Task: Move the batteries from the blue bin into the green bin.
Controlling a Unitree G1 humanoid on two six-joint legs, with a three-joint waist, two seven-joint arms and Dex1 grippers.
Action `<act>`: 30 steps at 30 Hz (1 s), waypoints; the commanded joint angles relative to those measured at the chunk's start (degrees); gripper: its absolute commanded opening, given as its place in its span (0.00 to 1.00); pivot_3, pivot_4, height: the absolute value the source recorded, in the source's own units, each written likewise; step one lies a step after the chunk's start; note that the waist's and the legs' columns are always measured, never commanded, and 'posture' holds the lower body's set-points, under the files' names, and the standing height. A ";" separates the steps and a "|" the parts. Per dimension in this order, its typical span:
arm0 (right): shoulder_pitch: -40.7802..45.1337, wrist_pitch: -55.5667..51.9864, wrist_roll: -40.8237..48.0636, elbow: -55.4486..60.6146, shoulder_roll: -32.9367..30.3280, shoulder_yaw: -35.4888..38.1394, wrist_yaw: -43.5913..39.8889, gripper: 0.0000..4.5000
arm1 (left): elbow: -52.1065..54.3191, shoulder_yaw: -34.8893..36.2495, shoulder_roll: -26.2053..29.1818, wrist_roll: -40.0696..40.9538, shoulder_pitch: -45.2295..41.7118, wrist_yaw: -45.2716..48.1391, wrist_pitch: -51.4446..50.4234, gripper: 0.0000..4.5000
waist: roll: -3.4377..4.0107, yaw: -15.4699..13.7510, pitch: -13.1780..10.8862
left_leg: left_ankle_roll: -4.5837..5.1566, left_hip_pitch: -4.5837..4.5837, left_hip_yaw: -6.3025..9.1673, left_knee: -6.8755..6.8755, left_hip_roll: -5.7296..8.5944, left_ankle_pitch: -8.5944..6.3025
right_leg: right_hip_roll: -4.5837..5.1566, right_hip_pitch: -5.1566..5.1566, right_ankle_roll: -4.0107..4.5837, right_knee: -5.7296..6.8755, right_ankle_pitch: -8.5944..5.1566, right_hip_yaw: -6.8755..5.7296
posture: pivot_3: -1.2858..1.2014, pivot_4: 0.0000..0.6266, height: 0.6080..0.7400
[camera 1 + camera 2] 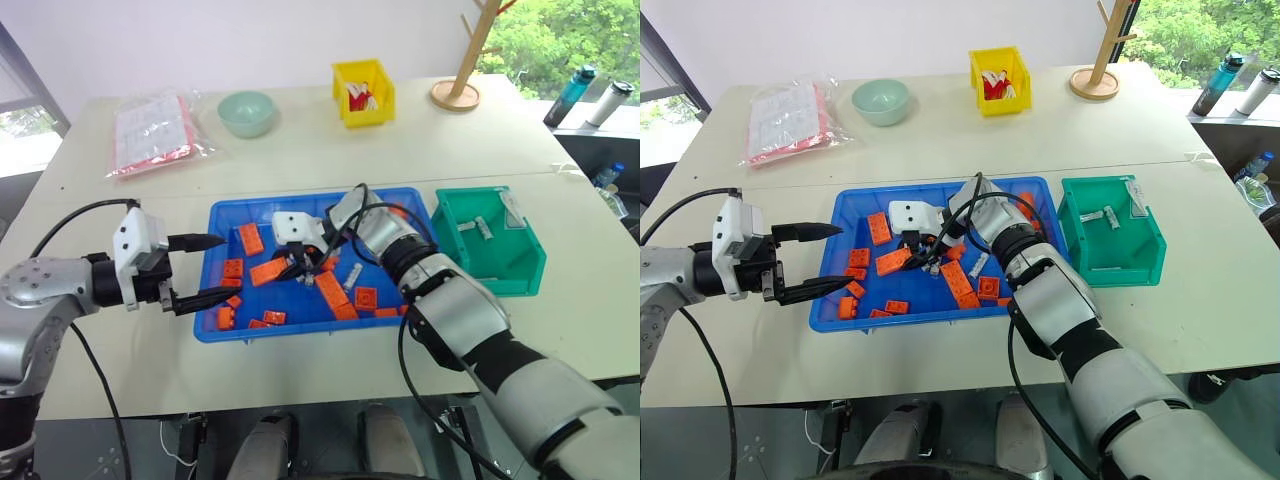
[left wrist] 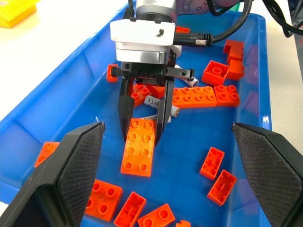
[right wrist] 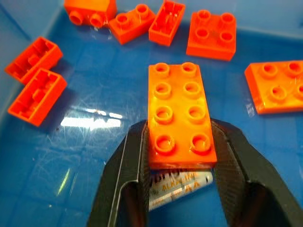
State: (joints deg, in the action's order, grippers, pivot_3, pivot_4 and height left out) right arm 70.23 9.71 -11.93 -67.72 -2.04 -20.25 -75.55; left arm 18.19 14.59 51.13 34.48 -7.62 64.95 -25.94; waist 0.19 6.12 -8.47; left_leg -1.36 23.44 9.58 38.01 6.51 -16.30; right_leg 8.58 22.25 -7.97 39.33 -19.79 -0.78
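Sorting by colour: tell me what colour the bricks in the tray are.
Orange bricks; the right wrist view shows this best.

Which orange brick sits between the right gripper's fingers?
The long eight-stud brick, studs up. The fingers flank its near end, with a battery beneath; the other bricks lie clear of them.

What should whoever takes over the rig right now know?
Left gripper: fingers open, empty, beside the blue bin's left edge.
Right gripper: down inside the blue bin, at the end of an orange brick, with a battery lying right by it.
Done: at least two batteries lie in the green bin.
Left: that battery and two other batteries among the bricks.
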 commanded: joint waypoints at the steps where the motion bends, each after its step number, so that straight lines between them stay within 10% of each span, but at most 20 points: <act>1: 2.66 -1.03 2.90 2.96 2.29 2.74 1.01 0.27 | 0.57 1.44 0.63 0.57 -0.59 0.08 0.71 1.00 | 0.00 0.03 0.00 | 0.00 0.00 0.00 0.00 0.00 0.00 | 0.00 0.00 0.00 0.00 0.00 0.00 | 0.52 0.24 0.84; 8: 3.33 -2.84 0.06 3.89 4.55 2.56 13.20 0.27 | -0.04 0.03 -0.34 0.18 -1.98 -0.47 1.09 1.00 | 0.00 -0.14 0.00 | -0.01 0.00 0.01 -0.01 0.00 0.00 | -0.01 0.02 0.00 0.03 0.00 0.02 | 0.52 0.24 0.84; 14: 0.59 -7.07 0.85 10.95 3.18 3.23 15.56 0.89 | -0.47 -0.75 -1.41 -0.10 -2.19 -0.70 1.63 1.00 | 0.00 -0.12 0.00 | -0.01 0.00 0.01 0.00 0.02 0.00 | -0.02 0.03 0.00 0.05 0.00 0.09 | 0.52 0.24 0.84; 23: -14.82 -47.14 4.22 57.34 -7.13 4.71 14.17 0.89 | -2.33 -1.65 -4.12 -1.19 -0.40 -0.82 4.76 1.00 | -0.03 -0.69 0.02 | -0.01 0.06 0.00 0.04 0.10 0.00 | 0.02 0.11 0.00 0.29 0.00 0.33 | 0.52 0.24 0.84; 30: -23.59 -62.39 5.95 71.63 -10.90 0.58 17.30 0.89 | -5.94 -4.44 -4.66 -1.90 -4.14 1.36 6.09 1.00 | -0.04 -0.78 0.02 | 0.00 0.08 -0.06 -0.03 0.08 0.00 | 0.03 0.11 0.00 0.25 0.00 0.35 | 0.52 0.24 0.84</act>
State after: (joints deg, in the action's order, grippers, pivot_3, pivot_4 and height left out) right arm 46.09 -51.09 -7.35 0.85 -13.53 -19.18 -59.60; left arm 12.44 9.96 46.53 32.91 -10.29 65.81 -21.04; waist 0.16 5.34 -8.44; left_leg -1.36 23.54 9.51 37.97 6.60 -16.30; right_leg 8.61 22.36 -7.97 39.58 -19.78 -0.43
